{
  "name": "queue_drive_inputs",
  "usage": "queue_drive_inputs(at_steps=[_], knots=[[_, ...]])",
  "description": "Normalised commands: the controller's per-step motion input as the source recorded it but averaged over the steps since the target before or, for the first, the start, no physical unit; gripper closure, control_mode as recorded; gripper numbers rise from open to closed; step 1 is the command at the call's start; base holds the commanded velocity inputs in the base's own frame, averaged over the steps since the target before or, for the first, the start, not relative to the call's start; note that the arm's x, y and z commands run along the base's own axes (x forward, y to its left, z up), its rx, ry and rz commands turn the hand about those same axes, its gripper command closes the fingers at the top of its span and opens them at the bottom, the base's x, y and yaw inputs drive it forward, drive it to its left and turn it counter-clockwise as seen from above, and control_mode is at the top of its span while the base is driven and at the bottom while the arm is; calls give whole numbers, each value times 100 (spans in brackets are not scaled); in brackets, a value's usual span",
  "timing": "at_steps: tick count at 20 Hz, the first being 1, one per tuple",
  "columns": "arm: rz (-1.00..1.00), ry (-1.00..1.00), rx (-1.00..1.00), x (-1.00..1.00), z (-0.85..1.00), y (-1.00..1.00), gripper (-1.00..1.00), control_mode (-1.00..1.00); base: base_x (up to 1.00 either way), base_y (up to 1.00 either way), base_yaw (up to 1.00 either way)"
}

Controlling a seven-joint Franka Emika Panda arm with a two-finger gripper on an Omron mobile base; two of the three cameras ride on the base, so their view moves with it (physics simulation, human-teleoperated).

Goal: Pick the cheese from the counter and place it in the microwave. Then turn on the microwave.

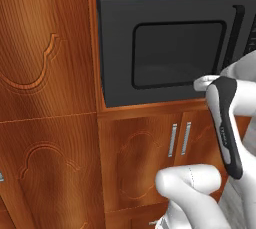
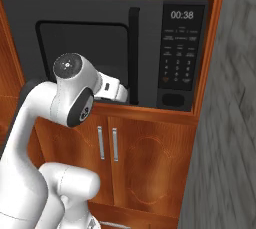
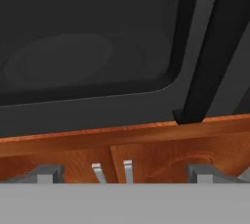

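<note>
The black microwave (image 1: 120, 48) (image 2: 147, 33) sits built into wooden cabinetry with its door closed. Its dark glass window (image 3: 88, 61) faintly shows a round turntable inside. A vertical black bar handle (image 1: 235, 33) (image 2: 134, 53) (image 3: 210, 61) runs beside the window, and the button panel (image 2: 181, 53) has a lit display. My gripper (image 3: 124, 174) is open just in front of the door's lower edge, left of the handle's foot, with nothing between its fingertips (image 3: 45, 173). The hand (image 1: 204, 82) (image 2: 114, 89) reaches toward the door's bottom. The cheese and the counter are out of view.
Below the microwave, two brown cabinet doors carry silver bar handles (image 1: 179, 139) (image 2: 107, 143) (image 3: 113, 171). A tall carved wooden cabinet front (image 1: 45, 98) stands to the left. A grey wall (image 2: 225, 123) rises close on the right.
</note>
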Motion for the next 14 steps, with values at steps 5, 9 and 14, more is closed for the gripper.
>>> queue_drive_inputs(at_steps=[5, 9, 14], knots=[[-3, -9, 0, -6, 26, -55, -100, -100, 0, 0, 0], [-1, -3, 0, 0, 16, -46, -100, -100, 0, 0, 0], [0, 0, 0, 0, 15, -36, -100, -100, 0, 0, 0]])
